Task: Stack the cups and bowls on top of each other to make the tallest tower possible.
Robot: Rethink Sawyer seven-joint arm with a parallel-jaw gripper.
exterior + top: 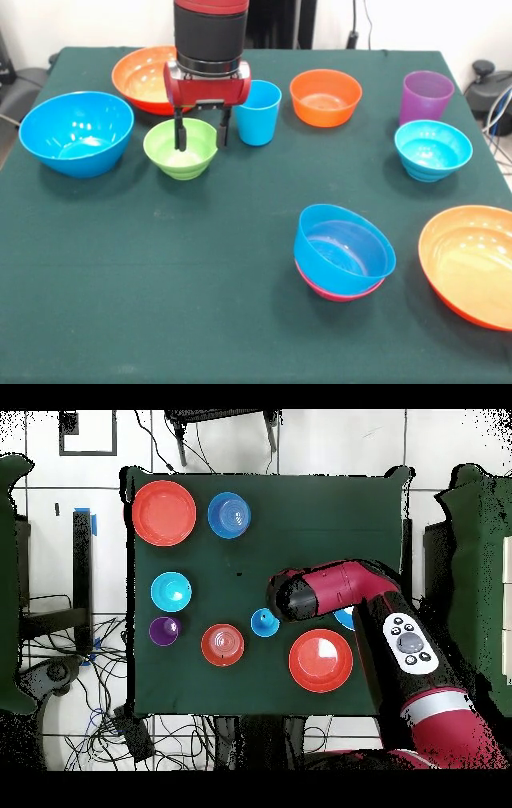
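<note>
Worktop (160,264) covered in dark green cloth, pale wall behind, cables at the right edge; gripper (202,132) hangs over the small green bowl (181,150), fingers spread apart, one tip inside the bowl and the other at its rim beside the light blue cup (258,112); nothing grasped. Large blue bowl (76,132) sits left of the green bowl, large orange bowl (144,78) behind it, partly hidden by the gripper body. Small orange bowl (325,97) right of the blue cup; translucent purple cup (426,96) further right, upright; cyan bowl (432,149) just in front of it. The tower (343,254) stands near the front: a blue bowl nested in a pink bowl, only the pink rim showing underneath. Another large orange bowl (472,264) at the right edge, cut off by the frame. Overhead, the red arm (340,589) reaches across the cloth and hides the green bowl.
</note>
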